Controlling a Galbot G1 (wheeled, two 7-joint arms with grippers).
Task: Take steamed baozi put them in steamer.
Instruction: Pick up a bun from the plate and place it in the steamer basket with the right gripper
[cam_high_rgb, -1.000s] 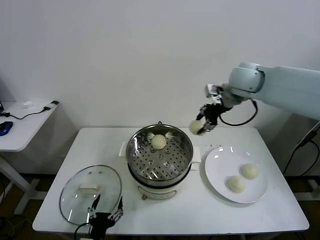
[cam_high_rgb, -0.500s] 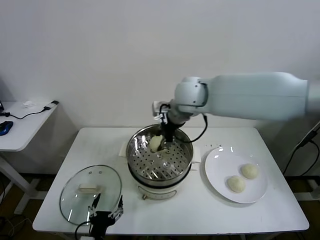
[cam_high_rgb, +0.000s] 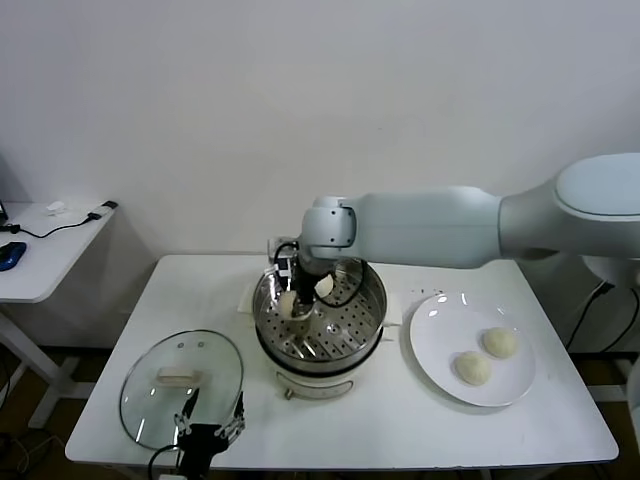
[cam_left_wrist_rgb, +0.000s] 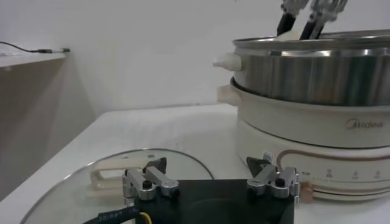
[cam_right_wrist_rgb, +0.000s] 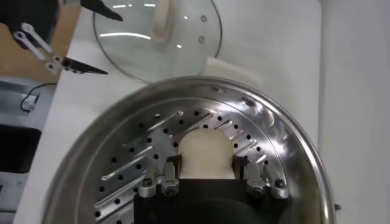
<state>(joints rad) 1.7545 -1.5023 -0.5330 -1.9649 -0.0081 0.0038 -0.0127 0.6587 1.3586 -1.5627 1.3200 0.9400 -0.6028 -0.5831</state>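
Reaching into the steamer (cam_high_rgb: 320, 312), your right gripper (cam_high_rgb: 293, 307) is clenching one baozi (cam_right_wrist_rgb: 208, 153), partly hiding another (cam_high_rgb: 324, 286); your left gripper (cam_high_rgb: 210, 432), cut off below, is gaping.

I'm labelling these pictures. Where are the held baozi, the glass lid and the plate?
held baozi (cam_right_wrist_rgb: 207, 153): right wrist view, its pale dome.
glass lid (cam_high_rgb: 150, 395): head view, bare glass beside its handle.
plate (cam_high_rgb: 430, 345): head view, bare white surface.
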